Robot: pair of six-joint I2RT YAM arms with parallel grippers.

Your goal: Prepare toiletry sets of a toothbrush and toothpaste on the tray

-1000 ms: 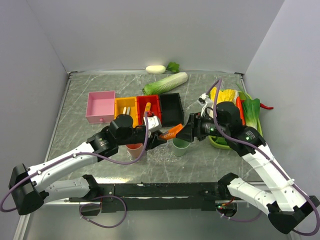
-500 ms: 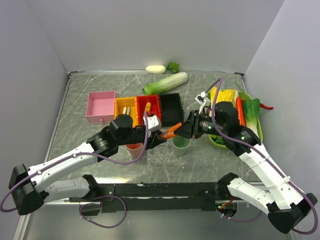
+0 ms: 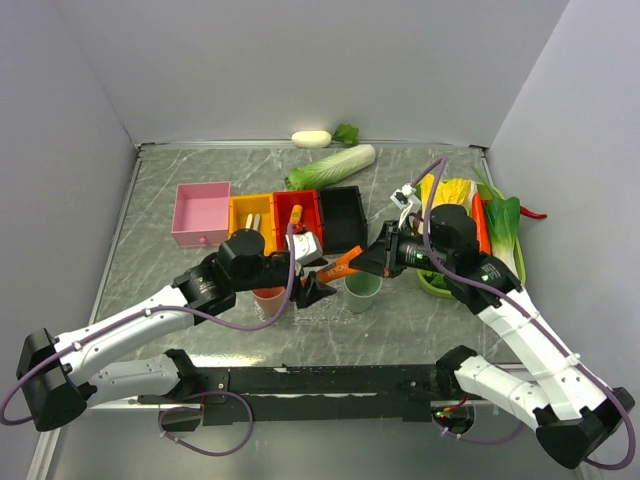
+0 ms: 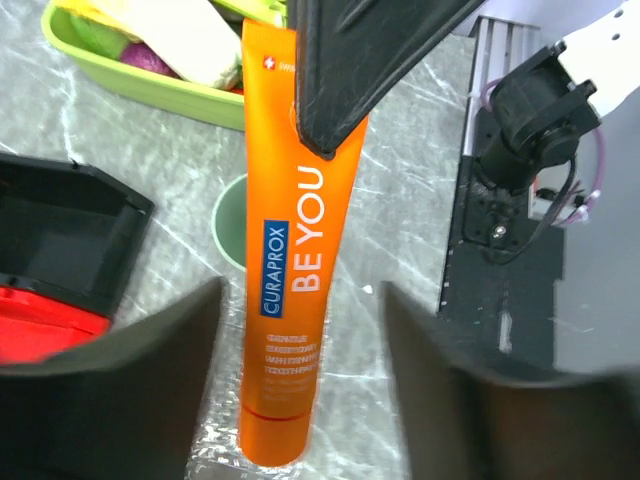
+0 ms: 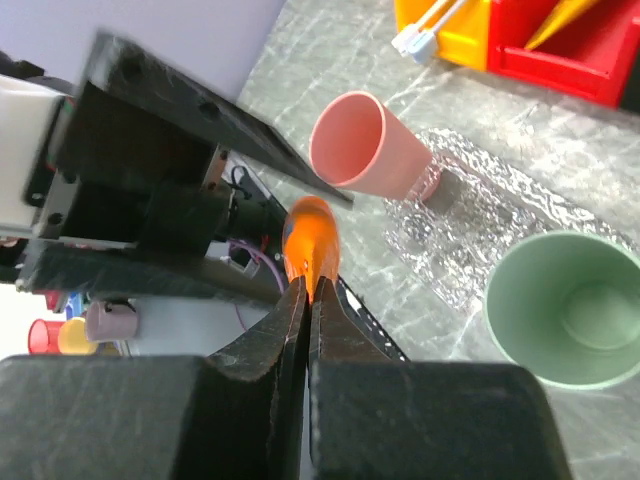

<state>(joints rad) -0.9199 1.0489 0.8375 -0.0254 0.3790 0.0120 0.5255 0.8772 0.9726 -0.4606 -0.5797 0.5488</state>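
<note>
Now that the right gripper (image 5: pixel 305 290) is pinching the toothpaste (image 4: pixel 300 260) and the left gripper (image 4: pixel 300 340) has spread open, handoff's done, probably headed for the tray's (image 5: pixel 470 230) right end.

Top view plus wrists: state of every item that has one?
Toothpaste, held aloft by its flat end.
Right gripper, shut on toothpaste.
Left gripper, open, fingers either side of toothpaste, not touching.
Pink cup, upright on tray, empty.
Green cup, upright, empty.
Yellow bin, holds toothbrushes.
Pink bin, empty.
</note>
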